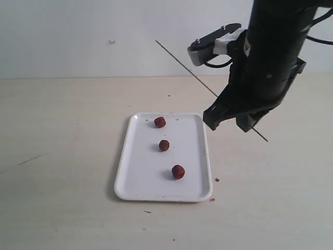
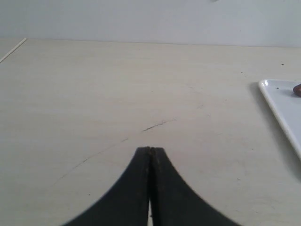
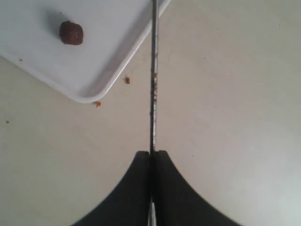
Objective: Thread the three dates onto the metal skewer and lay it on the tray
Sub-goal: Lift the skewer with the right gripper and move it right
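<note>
Pinching the metal skewer [image 1: 182,65] between fingers drawn tight together, the robot's right hand [image 1: 231,119] hangs over the pale counter [image 1: 62,130] at about 2 o'clock from the white tray [image 1: 120,174], clear of its rim. The thin rod runs on a slant through the grip. Its long end rises toward 10 o'clock against the grey wall [image 1: 78,36], and its short end pokes out low toward 4 o'clock. The rod's visible length carries no fruit, though the right wrist camera shows small reddish specks clinging to it.

On the tray, a far date [image 1: 159,122] lies near the 12 o'clock end, a middle date [image 1: 164,145] sits close to the centre, and a near date [image 1: 178,171] rests toward 5 o'clock. The three lie apart from one another in a loose line, none touching the rim. Two reddish crumbs [image 1: 217,179] lie on the counter just off the tray's 5 o'clock corner. Seen from the right wrist, the skewer crosses above the rim by that corner.

The left hand [image 2: 150,149], outside the exterior camera's frame, is pressed together on nothing and sits low over bare counter. A faint dark scratch [image 2: 157,125] lies just beyond its fingertips. An edge of the tray and a sliver of one date show nearby; which date, I cannot tell.
</note>
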Action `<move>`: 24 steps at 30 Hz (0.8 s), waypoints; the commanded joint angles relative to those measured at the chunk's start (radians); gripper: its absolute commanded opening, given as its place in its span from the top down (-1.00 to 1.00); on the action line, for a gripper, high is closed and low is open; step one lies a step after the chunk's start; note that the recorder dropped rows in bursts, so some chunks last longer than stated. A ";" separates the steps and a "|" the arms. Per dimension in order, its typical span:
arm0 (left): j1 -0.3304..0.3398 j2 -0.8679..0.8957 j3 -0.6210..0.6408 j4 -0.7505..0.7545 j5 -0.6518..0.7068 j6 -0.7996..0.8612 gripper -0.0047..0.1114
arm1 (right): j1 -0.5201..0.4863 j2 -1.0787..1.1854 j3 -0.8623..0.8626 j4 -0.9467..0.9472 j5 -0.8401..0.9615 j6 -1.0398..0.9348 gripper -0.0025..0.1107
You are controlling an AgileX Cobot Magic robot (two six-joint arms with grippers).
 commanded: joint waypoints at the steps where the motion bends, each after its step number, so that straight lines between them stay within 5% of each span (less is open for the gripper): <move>1: 0.001 -0.006 0.002 0.004 -0.004 -0.002 0.92 | 0.002 -0.098 0.089 0.025 0.011 -0.032 0.96; 15: 0.001 -0.006 0.002 0.057 -0.027 0.051 0.92 | 0.002 -0.223 0.458 -0.005 0.011 -0.024 0.96; 24: 0.001 -0.006 0.009 0.057 -0.505 -0.103 0.92 | 0.002 -0.231 0.482 -0.185 -0.002 0.123 0.96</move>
